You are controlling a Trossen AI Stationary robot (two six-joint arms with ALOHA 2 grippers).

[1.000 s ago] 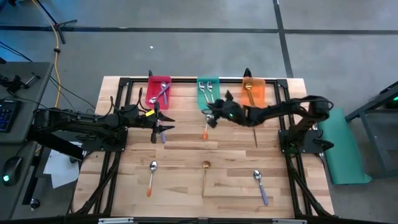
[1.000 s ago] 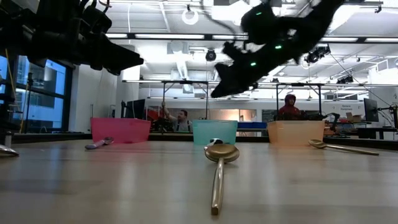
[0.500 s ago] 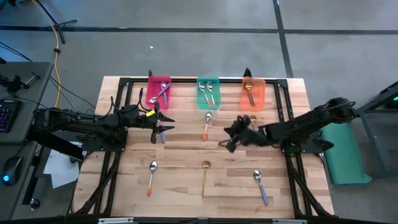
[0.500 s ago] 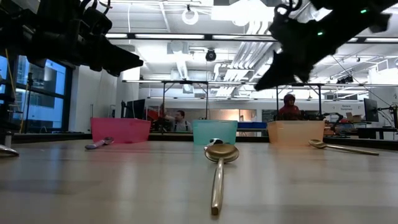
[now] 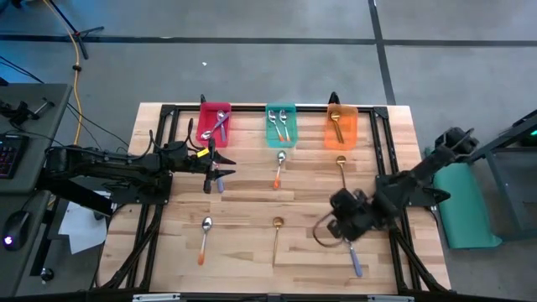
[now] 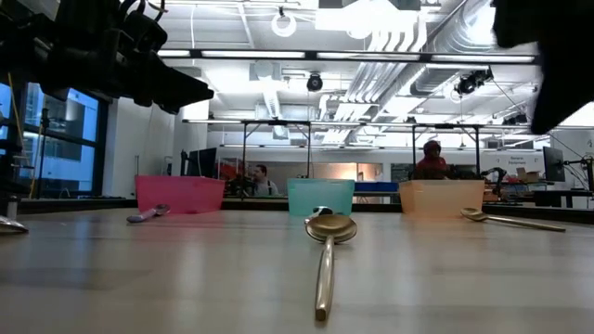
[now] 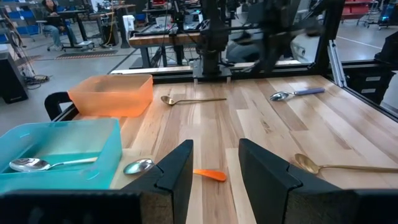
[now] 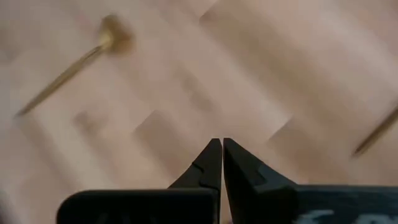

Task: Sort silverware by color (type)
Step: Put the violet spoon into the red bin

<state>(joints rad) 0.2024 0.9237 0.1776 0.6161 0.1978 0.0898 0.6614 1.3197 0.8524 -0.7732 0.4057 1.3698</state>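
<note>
- Spoons [image 5: 277, 167] lie loose across the bench [image 5: 252, 201]; others sit in three bins [image 5: 281, 124] at its far edge.
- Right gripper [image 8: 221, 163] hovers near the front right corner, fingers pressed together, empty.
- Left gripper [image 7: 214, 171] waits by the left edge, fingers apart, empty.

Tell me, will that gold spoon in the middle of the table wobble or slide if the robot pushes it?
The gold spoon lies flat on the smooth wooden table, so it would probably slide easily. Its rounded bowl may let it rock or spin. It looks slim and stiff, likely metal, so it probably won't bend.
</note>
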